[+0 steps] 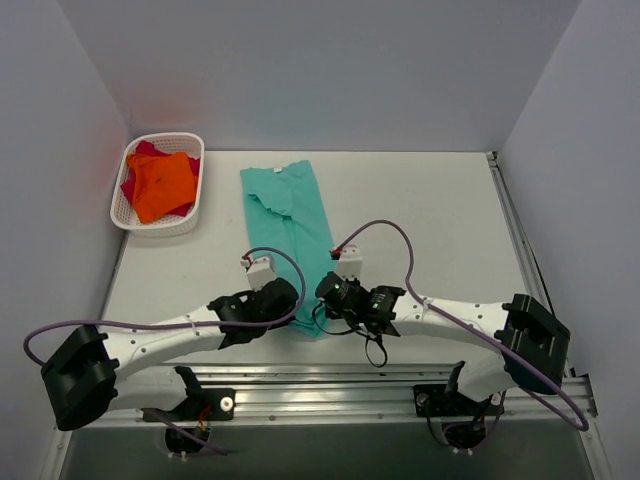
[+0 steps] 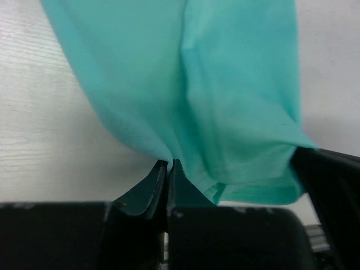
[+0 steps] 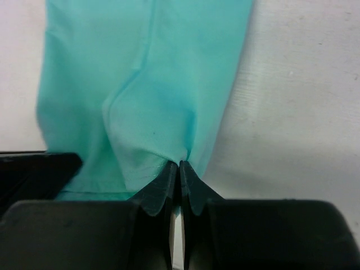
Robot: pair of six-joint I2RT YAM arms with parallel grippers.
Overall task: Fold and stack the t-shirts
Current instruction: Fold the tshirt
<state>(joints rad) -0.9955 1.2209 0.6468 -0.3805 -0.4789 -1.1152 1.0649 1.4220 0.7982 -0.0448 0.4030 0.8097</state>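
Note:
The teal-green t-shirt point(image 1: 290, 210) lies on the table folded into a long narrow strip, running from the back middle toward the arms. My left gripper point(image 1: 283, 297) is shut on its near left corner; the pinch shows in the left wrist view point(image 2: 169, 163) with the teal cloth point(image 2: 225, 101) bunched above it. My right gripper point(image 1: 328, 288) is shut on the near right corner; it also shows in the right wrist view point(image 3: 179, 165) under the teal cloth point(image 3: 157, 84). The orange t-shirt point(image 1: 162, 184) lies on the magenta-red t-shirt point(image 1: 133, 180) in the basket.
The white lattice basket point(image 1: 193, 142) stands at the back left of the table point(image 1: 430, 210). Grey walls close the left, back and right sides. A metal rail point(image 1: 520, 240) runs along the table's right edge.

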